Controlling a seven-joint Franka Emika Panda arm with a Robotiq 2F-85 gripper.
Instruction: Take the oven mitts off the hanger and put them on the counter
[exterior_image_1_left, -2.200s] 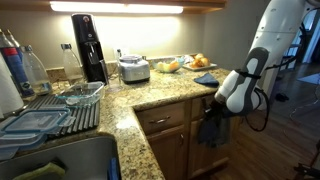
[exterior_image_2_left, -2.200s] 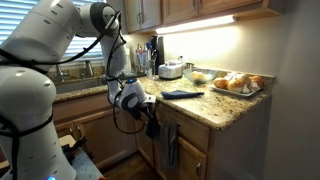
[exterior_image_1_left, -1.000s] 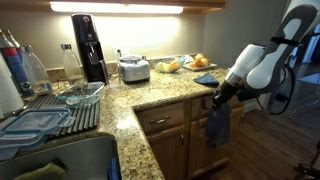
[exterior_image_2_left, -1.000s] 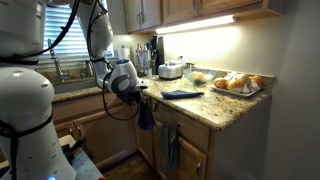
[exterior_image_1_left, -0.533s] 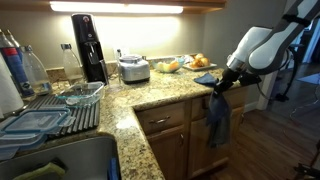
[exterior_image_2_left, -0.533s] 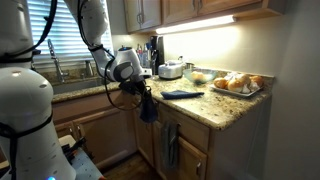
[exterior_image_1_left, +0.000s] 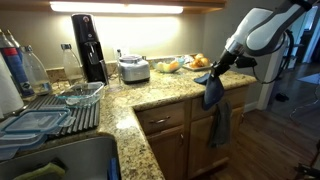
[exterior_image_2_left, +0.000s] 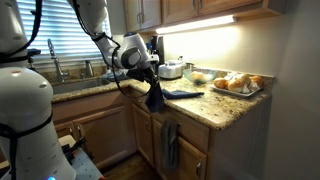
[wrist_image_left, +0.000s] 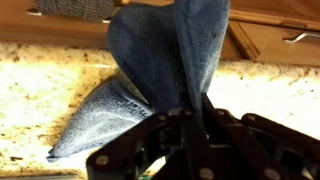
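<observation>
Your tool (exterior_image_1_left: 217, 70) is clamped on one mitt (exterior_image_1_left: 212, 94) over the worktop (exterior_image_1_left: 150, 95) edge. Another mitt (wrist_image_left: 95, 118) lies there already. Lay this one down. A cloth (exterior_image_1_left: 219, 125) hangs below.

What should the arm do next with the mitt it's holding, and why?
Probably carry the held mitt farther in over the counter before lowering it. The gripper is shut on its top end, and it dangles right at the counter's edge, so opening now could drop it to the floor. A second mitt lies flat on the granite nearby.
</observation>
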